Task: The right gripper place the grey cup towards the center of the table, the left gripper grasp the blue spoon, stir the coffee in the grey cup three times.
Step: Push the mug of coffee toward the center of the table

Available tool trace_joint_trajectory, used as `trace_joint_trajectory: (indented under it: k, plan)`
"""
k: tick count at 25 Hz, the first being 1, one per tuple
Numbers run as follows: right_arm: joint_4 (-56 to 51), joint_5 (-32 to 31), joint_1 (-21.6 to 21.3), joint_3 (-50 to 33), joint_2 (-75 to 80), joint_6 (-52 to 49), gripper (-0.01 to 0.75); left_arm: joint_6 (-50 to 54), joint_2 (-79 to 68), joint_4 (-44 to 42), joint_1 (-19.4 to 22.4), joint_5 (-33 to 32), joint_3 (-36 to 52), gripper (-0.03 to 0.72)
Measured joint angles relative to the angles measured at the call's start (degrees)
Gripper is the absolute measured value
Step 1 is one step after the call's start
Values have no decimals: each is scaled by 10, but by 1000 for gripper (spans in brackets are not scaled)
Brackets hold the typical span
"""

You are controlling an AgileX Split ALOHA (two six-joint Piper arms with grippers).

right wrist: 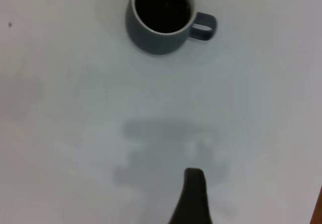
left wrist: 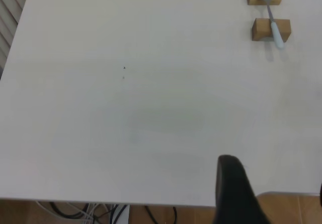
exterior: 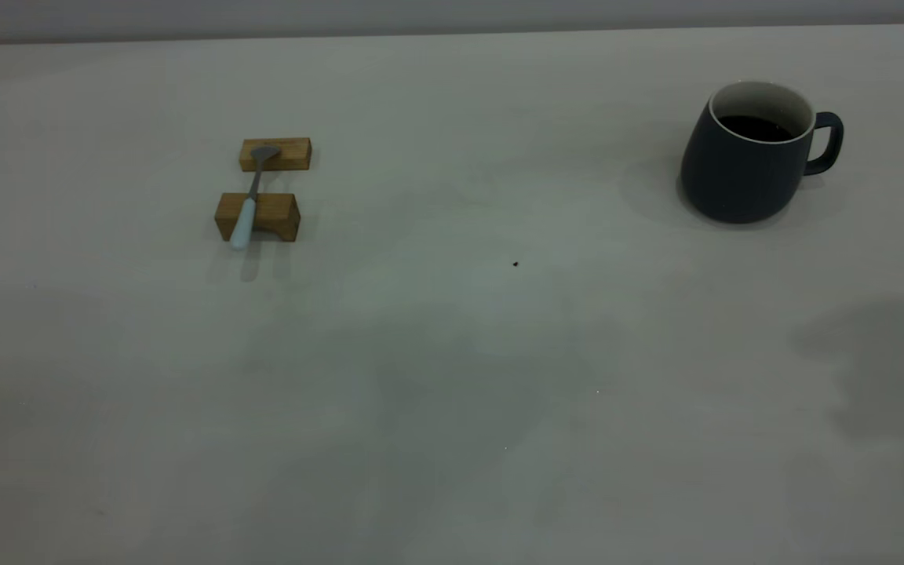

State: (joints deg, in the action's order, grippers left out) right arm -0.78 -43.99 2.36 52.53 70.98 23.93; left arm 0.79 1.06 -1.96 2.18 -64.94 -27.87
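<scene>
The grey cup [exterior: 742, 169] stands upright at the far right of the table [exterior: 452, 392], handle pointing right, with dark coffee [exterior: 754, 128] inside. In the right wrist view the cup [right wrist: 153, 38] and its coffee [right wrist: 163, 7] lie well ahead of my right gripper [right wrist: 256, 189], of which only one dark finger [right wrist: 193, 194] shows, with nothing against it. The blue spoon [exterior: 250, 196] rests across two wooden blocks at the left. My left gripper [left wrist: 275, 176] hovers over the near table edge, far from the spoon [left wrist: 273, 22], open and empty. Neither arm appears in the exterior view.
The far wooden block [exterior: 275, 154] carries the spoon's bowl and the near block [exterior: 257, 216] its handle. A tiny black speck [exterior: 515, 264] marks the table's middle. Cables [left wrist: 100, 214] hang below the table edge in the left wrist view.
</scene>
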Motion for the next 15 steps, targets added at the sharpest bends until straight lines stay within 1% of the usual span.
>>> trace_joint_trajectory:
  k: [6, 9, 15]
  plan:
    - [-8, 22, 0, 72, 163, 153, 699, 0, 0, 0, 0, 0, 0, 478]
    - [-17, 23, 2, 110, 238, 216, 695, 0, 0, 0, 0, 0, 0, 478]
    - [-17, 28, 14, 169, 361, 310, 685, 0, 0, 0, 0, 0, 0, 478]
